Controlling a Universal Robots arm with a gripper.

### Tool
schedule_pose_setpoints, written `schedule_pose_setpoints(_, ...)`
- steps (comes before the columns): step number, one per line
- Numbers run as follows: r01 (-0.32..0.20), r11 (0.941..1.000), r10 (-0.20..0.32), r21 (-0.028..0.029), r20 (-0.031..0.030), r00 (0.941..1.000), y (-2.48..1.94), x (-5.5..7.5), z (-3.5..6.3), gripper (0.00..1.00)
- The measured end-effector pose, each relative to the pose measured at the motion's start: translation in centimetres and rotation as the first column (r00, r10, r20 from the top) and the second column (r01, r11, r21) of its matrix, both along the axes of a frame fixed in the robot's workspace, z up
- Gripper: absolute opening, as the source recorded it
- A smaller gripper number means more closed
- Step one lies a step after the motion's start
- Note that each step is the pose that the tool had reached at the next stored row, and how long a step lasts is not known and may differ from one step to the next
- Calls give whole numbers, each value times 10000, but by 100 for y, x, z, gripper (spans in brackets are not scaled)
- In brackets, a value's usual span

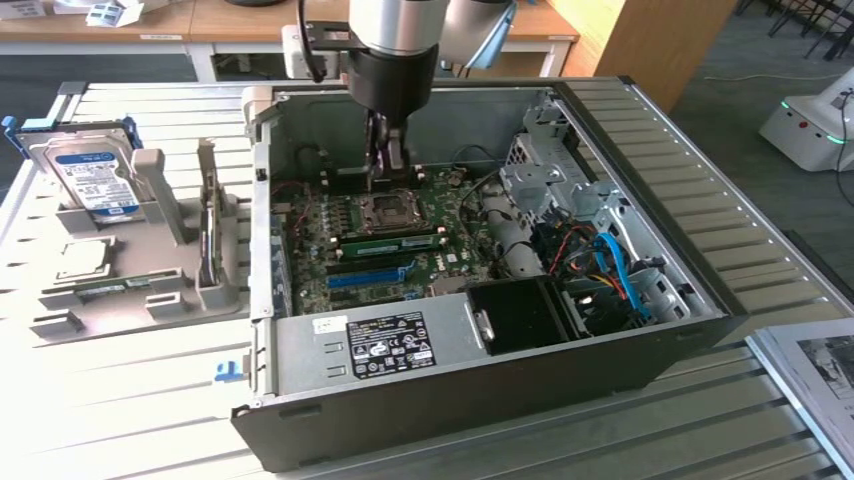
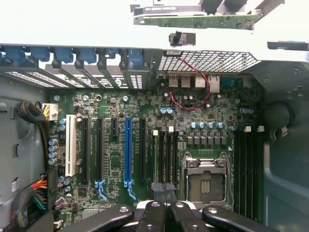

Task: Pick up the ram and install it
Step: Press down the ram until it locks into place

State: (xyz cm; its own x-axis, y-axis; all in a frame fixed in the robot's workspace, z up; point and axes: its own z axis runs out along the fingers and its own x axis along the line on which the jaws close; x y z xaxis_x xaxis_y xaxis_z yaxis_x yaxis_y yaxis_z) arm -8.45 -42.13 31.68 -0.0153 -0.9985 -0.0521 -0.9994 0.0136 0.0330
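The ram (image 1: 388,241) shows as a long thin green stick lying in a slot on the motherboard (image 1: 350,262), between the processor socket (image 1: 387,208) and the bright blue slot (image 1: 366,276). My gripper (image 1: 387,180) reaches down into the open computer case (image 1: 587,330) and hangs above the far side of the socket. Its fingers are shut, and I see nothing held between them. In the wrist view the gripper (image 2: 163,193) hovers over the black memory slots (image 2: 164,154) beside the socket (image 2: 204,180), where the ram is hard to make out edge-on.
The case walls surround the gripper on all sides. Cables and a drive cage (image 1: 607,255) fill the exterior view's right part of the case. Left of the case, a grey holder (image 1: 134,280) carries a hard drive (image 1: 91,175) and a green board (image 2: 203,20).
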Motion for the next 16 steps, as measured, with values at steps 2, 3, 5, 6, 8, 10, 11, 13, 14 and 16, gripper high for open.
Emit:
schedule_pose_setpoints(2,0,10000,0,0,-2,10000,0,0,24,10)
schedule_pose_setpoints(3,0,10000,0,0,-3,10000,0,0,34,10)
schedule_pose_setpoints(5,0,10000,0,1,-4,10000,0,0,54,10)
schedule_pose_setpoints(6,0,10000,0,0,-5,10000,0,0,63,10)
schedule_pose_setpoints(8,0,10000,0,-1,-6,10000,0,0,78,10)
schedule_pose_setpoints(10,0,10000,0,0,-6,10000,0,0,93,10)
schedule_pose_setpoints(11,0,10000,0,0,-6,10000,0,0,101,10)
schedule_pose_setpoints(13,0,10000,0,0,-6,10000,0,0,116,10)
schedule_pose_setpoints(14,0,10000,0,0,-7,10000,0,0,124,10)
schedule_pose_setpoints(16,0,10000,0,0,-7,10000,0,0,142,10)
